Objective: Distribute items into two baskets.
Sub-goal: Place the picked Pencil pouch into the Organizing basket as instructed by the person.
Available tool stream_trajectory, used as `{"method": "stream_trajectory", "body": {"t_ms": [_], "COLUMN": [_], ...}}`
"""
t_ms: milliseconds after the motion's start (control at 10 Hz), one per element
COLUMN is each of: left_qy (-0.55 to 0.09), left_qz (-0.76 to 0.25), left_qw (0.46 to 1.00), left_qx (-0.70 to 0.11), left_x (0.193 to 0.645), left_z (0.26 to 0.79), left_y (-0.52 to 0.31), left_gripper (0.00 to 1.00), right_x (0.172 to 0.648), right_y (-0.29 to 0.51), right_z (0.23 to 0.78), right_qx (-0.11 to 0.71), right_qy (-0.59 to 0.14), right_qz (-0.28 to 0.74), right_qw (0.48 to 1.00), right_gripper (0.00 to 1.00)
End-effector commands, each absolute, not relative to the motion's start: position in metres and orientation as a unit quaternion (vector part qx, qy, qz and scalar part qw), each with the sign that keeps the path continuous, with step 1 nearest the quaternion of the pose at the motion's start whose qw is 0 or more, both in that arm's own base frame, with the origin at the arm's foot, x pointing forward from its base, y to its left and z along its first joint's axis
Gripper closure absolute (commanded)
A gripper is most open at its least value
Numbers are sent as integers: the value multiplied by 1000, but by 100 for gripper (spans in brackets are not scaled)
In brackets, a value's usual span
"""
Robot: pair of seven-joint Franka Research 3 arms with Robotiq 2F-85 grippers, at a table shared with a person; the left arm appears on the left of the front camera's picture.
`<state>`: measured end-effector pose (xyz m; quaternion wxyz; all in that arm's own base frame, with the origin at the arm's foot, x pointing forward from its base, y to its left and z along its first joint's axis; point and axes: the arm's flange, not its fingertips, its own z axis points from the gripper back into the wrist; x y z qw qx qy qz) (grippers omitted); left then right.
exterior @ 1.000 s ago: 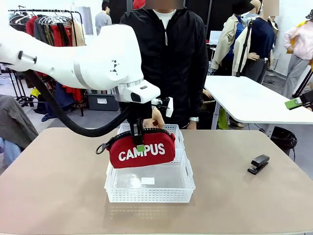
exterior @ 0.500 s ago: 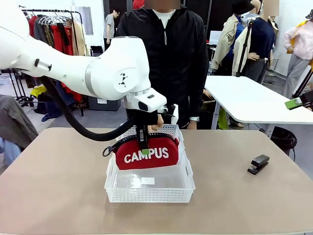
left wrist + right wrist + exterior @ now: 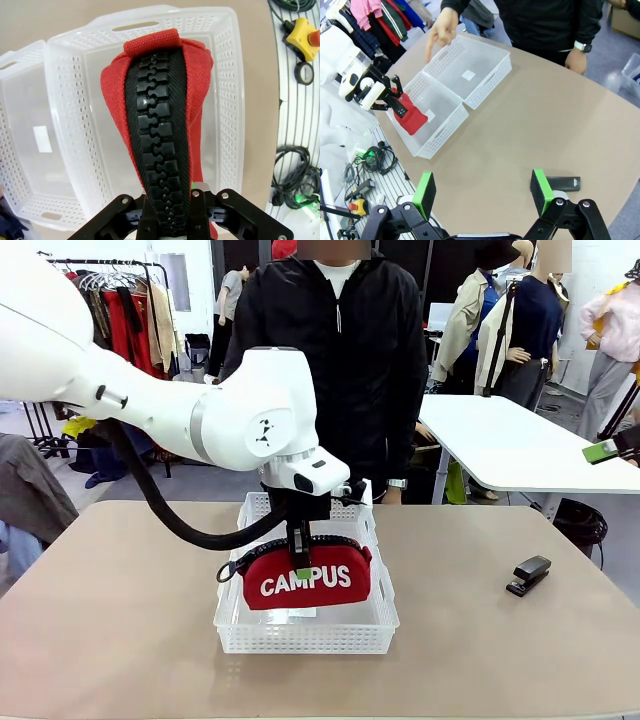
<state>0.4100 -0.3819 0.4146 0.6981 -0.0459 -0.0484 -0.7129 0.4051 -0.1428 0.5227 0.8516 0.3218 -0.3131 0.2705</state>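
Left gripper (image 3: 300, 565): clamps red pouch (image 3: 322, 586) by its upper body, holds it low over nearer basket (image 3: 300, 640). Right gripper (image 3: 482, 192): hangs wide apart (stapler (image 3: 562, 183) lying past one finger).

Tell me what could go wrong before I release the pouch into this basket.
The left gripper pinches the pouch only by its upper body. The pouch is nearly as wide as the near basket below, so if it drops skewed, an end may land on the rim. The person's hand points at the far basket; a swing that way could strike it.
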Motion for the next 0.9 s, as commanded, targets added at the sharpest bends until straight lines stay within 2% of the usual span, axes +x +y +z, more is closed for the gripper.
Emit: {"method": "stream_trajectory", "body": {"t_ms": [0,800], "left_qy": [-62,-21], "left_qz": [-705,-705], "left_qw": [704,706], "left_qx": [-51,-64], "left_x": [405,400], "left_z": [404,359], "left_y": [-382,-388], "left_gripper": [100,100], "right_x": [406,406], "right_y": [-142,-142], "right_z": [525,525], "right_qx": [322,322], "right_qy": [-317,-317], "right_qz": [273,273], "right_qw": [849,849], "right_gripper": [0,0]}}
